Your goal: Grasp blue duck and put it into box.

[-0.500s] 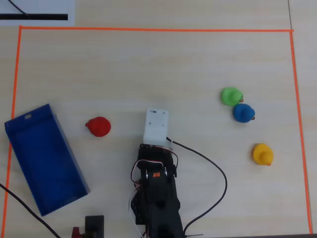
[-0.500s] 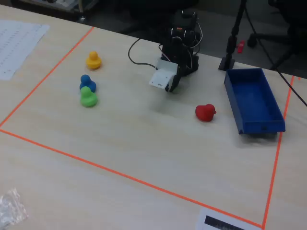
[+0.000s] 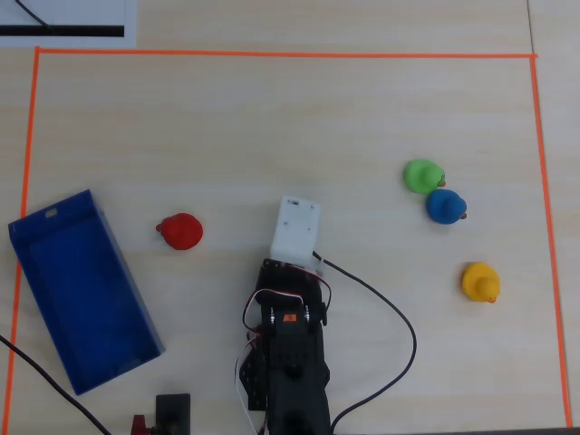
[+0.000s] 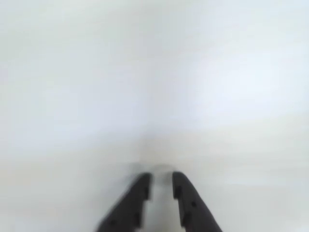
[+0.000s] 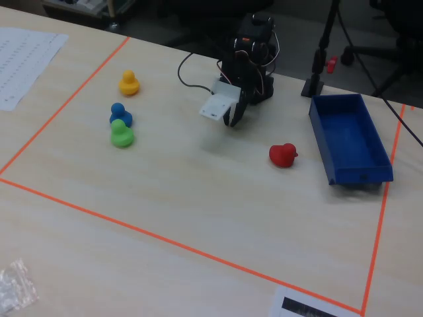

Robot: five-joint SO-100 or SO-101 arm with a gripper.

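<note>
Arm is still folded near its base, gripper [image 4: 159, 186] empty, fingers nearly pressed together with only a thin slit between them in the wrist view; that view is showing just blurred pale table [image 3: 227, 127], no duck. Blue duck [image 3: 446, 207] is lying to the right in the overhead view, touching or just beside the green duck [image 3: 423, 175], with the yellow duck [image 3: 480, 281] a bit apart below it. Box [image 3: 54, 290] is sitting well apart at the far left, empty; red duck [image 3: 179, 231] is lying between arm and box.

Judging the step: reach has just begun. To do it well, spread the fingers wide first, swing toward the blue duck, and come down from above. Green one is crowding one side, so line the fingers up so that neither lands in the tight spot where the two meet. Close on the round body, low, since it looks slippery and may pop out. Risk: nudging green or grabbing both. On the carry, clear the red duck.
</note>
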